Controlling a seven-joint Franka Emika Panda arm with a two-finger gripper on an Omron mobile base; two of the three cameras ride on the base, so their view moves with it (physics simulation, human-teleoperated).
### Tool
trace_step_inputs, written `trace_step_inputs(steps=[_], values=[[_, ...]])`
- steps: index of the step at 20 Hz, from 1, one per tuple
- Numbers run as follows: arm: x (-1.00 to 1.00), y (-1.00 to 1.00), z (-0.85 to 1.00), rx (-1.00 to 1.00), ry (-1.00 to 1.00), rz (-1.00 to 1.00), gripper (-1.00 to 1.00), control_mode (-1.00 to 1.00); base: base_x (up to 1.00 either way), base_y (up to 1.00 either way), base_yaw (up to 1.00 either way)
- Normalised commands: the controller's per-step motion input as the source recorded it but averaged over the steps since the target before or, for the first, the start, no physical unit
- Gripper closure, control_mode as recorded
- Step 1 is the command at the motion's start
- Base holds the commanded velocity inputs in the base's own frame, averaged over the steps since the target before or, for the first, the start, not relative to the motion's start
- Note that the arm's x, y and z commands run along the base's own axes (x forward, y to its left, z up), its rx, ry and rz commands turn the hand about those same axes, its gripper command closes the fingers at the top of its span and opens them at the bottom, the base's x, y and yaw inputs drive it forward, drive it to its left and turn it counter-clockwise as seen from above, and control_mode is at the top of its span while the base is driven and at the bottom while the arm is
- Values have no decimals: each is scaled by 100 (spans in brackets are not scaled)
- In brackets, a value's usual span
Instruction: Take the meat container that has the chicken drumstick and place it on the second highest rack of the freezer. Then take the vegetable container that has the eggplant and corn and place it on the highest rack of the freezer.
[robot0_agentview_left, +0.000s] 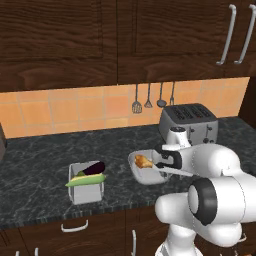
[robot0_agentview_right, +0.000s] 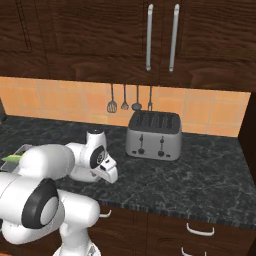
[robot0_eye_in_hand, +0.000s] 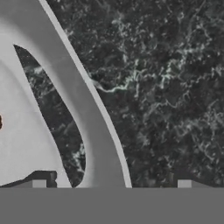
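Note:
The meat container (robot0_agentview_left: 140, 171) is a shallow white tray on the dark counter, with the chicken drumstick (robot0_agentview_left: 143, 161) lying in it. My gripper (robot0_agentview_left: 161, 168) hangs low over the tray's right edge. In the hand view the gripper (robot0_eye_in_hand: 111, 184) is open, its fingertips (robot0_eye_in_hand: 38, 183) far apart, and the tray's white rim (robot0_eye_in_hand: 98, 140) runs between them. A sliver of the drumstick (robot0_eye_in_hand: 1, 122) shows at that view's left edge. The vegetable container (robot0_agentview_left: 86, 192) stands to the left, holding the dark eggplant (robot0_agentview_left: 94, 168) and the green corn (robot0_agentview_left: 86, 180).
A silver toaster (robot0_agentview_left: 189, 121) stands at the back right of the counter, close behind my hand. Utensils (robot0_agentview_left: 148, 100) hang on the tiled wall. Dark upper cabinets (robot0_agentview_left: 125, 35) overhang the counter. Drawers sit below the counter's front edge (robot0_agentview_left: 75, 212).

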Motion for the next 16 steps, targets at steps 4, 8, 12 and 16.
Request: trace_step_inputs(steps=[4,8,12,16], values=[[0,0,-25,0,0,0,100,-100,0,0,0],[0,0,-23,0,0,0,100,-100,0,0,0],[0,6,-39,5,2,0,100,-100,0,0,0],[0,3,-20,9,0,0,100,-100,0,0,0]])
